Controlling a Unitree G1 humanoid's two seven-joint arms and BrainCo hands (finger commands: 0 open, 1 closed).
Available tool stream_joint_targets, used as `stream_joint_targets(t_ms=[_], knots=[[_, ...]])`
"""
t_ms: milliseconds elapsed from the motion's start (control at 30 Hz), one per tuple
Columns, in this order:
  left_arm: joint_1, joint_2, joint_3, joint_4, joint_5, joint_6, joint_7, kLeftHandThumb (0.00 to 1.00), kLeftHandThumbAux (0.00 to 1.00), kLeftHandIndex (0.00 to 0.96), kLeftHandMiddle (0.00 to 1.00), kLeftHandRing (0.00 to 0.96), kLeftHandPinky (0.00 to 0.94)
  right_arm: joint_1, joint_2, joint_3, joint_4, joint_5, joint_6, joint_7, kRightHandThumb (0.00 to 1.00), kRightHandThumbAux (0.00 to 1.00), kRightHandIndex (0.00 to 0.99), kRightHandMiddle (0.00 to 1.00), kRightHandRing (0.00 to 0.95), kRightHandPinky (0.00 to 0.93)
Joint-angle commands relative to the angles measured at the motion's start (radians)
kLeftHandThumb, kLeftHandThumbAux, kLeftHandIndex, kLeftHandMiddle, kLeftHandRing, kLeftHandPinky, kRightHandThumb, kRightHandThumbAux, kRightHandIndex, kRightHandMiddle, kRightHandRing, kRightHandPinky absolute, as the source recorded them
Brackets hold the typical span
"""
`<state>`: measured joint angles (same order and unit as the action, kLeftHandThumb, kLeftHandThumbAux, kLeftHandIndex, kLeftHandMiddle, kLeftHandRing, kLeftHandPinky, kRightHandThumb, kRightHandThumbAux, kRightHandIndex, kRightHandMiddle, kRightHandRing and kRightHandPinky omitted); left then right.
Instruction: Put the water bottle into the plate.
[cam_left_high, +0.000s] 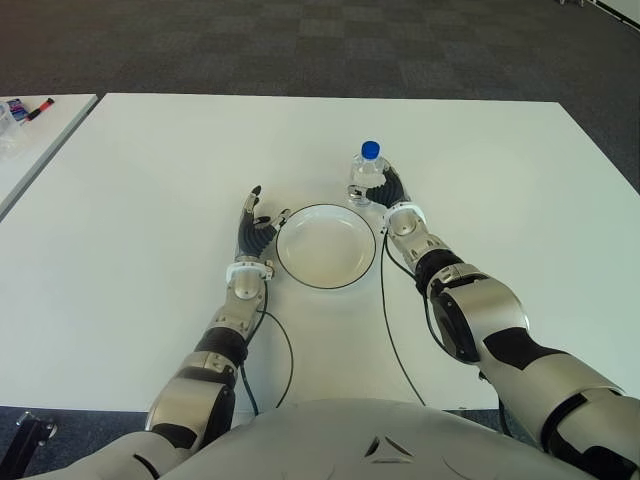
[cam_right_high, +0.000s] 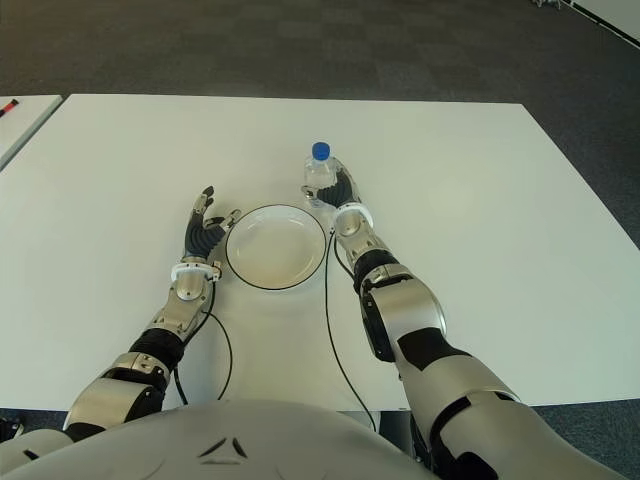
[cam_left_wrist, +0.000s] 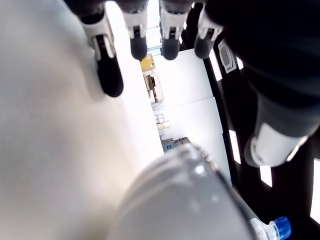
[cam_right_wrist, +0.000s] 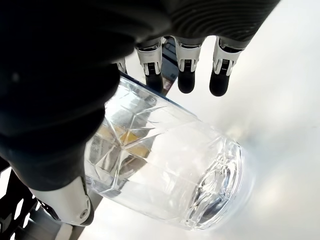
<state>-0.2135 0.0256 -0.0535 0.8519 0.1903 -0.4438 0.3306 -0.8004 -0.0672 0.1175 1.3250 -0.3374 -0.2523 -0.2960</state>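
Observation:
A clear water bottle (cam_left_high: 367, 172) with a blue cap stands upright on the white table (cam_left_high: 150, 200), just beyond the far right rim of a white, dark-rimmed plate (cam_left_high: 326, 246). My right hand (cam_left_high: 390, 195) sits right beside the bottle on its right side. In the right wrist view the bottle (cam_right_wrist: 165, 170) lies along the palm, with the fingers (cam_right_wrist: 186, 80) extended and not curled around it. My left hand (cam_left_high: 254, 225) shows left of the plate with fingers spread and holding nothing. The bottle's cap (cam_left_wrist: 277, 227) is also seen far off in the left wrist view.
A second white table (cam_left_high: 30, 140) at the far left carries markers (cam_left_high: 30, 110). Thin black cables (cam_left_high: 385, 310) trail from both wrists across the table toward my body. Dark carpet lies beyond the table's far edge.

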Motion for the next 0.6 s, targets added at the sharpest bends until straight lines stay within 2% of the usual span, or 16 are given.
stream_joint_targets(t_ms=[33, 300, 400, 600], knots=[[0.085, -0.037, -0.026, 0.065, 0.008, 0.065, -0.027, 0.245, 0.615, 0.007, 0.000, 0.000, 0.000, 0.014, 0.005, -0.001, 0.008, 0.004, 0.001, 0.000, 0.005, 0.719, 0.005, 0.040, 0.055, 0.105], [0.083, -0.038, -0.025, 0.067, 0.008, 0.065, -0.025, 0.240, 0.614, 0.008, 0.000, 0.000, 0.000, 0.020, 0.006, -0.009, 0.007, 0.010, -0.014, -0.009, 0.104, 0.681, 0.030, 0.071, 0.089, 0.151], [0.081, -0.039, -0.025, 0.068, 0.008, 0.064, -0.023, 0.239, 0.614, 0.008, 0.000, 0.000, 0.000, 0.023, 0.005, -0.013, 0.008, 0.012, -0.019, -0.015, 0.208, 0.651, 0.058, 0.110, 0.134, 0.216], [0.081, -0.041, -0.024, 0.069, 0.007, 0.062, -0.022, 0.238, 0.613, 0.009, 0.000, 0.000, 0.000, 0.026, 0.005, -0.018, 0.007, 0.014, -0.025, -0.027, 0.352, 0.602, 0.099, 0.174, 0.207, 0.294]])
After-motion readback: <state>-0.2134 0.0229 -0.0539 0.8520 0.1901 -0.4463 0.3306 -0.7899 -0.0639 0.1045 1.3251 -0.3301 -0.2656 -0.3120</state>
